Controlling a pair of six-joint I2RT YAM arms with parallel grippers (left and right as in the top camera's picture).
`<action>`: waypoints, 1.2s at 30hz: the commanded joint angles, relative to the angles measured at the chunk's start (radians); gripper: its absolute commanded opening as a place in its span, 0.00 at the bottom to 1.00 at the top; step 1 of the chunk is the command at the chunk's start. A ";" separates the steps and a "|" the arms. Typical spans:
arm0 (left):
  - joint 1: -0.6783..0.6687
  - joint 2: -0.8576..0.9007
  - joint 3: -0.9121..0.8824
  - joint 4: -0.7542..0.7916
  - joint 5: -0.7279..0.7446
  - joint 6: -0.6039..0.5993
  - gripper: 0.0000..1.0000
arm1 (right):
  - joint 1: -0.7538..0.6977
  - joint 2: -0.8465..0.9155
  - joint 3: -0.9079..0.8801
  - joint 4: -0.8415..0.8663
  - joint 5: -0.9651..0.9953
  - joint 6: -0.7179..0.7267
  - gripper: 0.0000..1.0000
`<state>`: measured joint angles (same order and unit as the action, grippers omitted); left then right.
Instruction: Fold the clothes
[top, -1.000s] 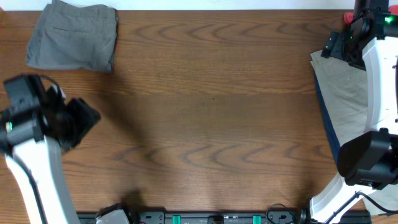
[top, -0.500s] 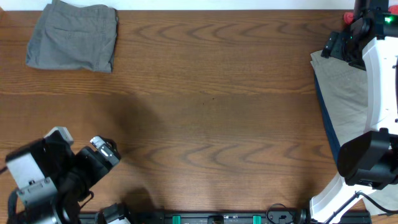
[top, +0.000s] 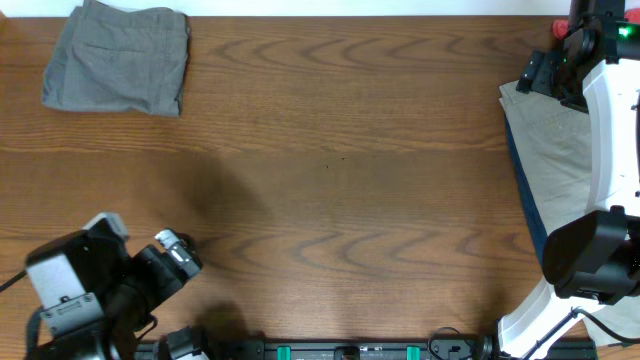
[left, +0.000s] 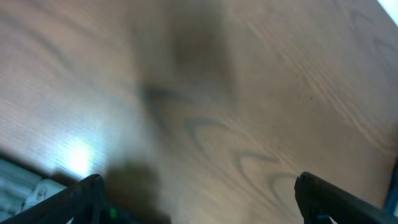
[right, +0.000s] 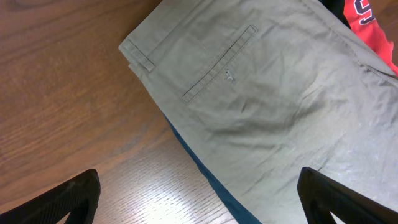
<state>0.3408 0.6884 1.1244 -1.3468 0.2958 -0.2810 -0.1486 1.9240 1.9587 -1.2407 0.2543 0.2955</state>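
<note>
A folded pair of grey-green shorts (top: 120, 60) lies at the table's far left corner. A pile of clothes sits at the right edge, with beige shorts (top: 550, 150) on top. In the right wrist view the beige shorts (right: 273, 106) show a waistband and a stitched pocket, over a blue garment (right: 211, 177) and a red one (right: 367, 25). My right gripper (right: 199, 196) is open above the pile's far edge, holding nothing. My left gripper (left: 199, 199) is open and empty over bare wood near the table's front left (top: 175, 255).
The wooden table (top: 340, 180) spans the view. The right arm's white links (top: 610, 130) stand over the pile. A black rail with green parts (top: 350, 350) runs along the front edge.
My left arm has drawn back from the left middle of the table to the front left corner and nearly settled. The right arm and the clothes have not moved.
</note>
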 joint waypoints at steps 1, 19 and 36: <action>-0.101 -0.077 -0.113 0.120 -0.013 0.007 0.98 | -0.001 0.005 0.001 -0.001 0.003 -0.008 0.99; -0.336 -0.560 -0.837 0.978 -0.034 0.011 0.98 | -0.001 0.005 0.001 -0.001 0.003 -0.008 0.99; -0.336 -0.687 -1.062 1.173 -0.276 0.011 0.98 | 0.000 0.005 0.001 -0.001 0.003 -0.008 0.99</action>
<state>0.0093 0.0120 0.0875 -0.1883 0.1005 -0.2798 -0.1486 1.9240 1.9568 -1.2411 0.2539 0.2955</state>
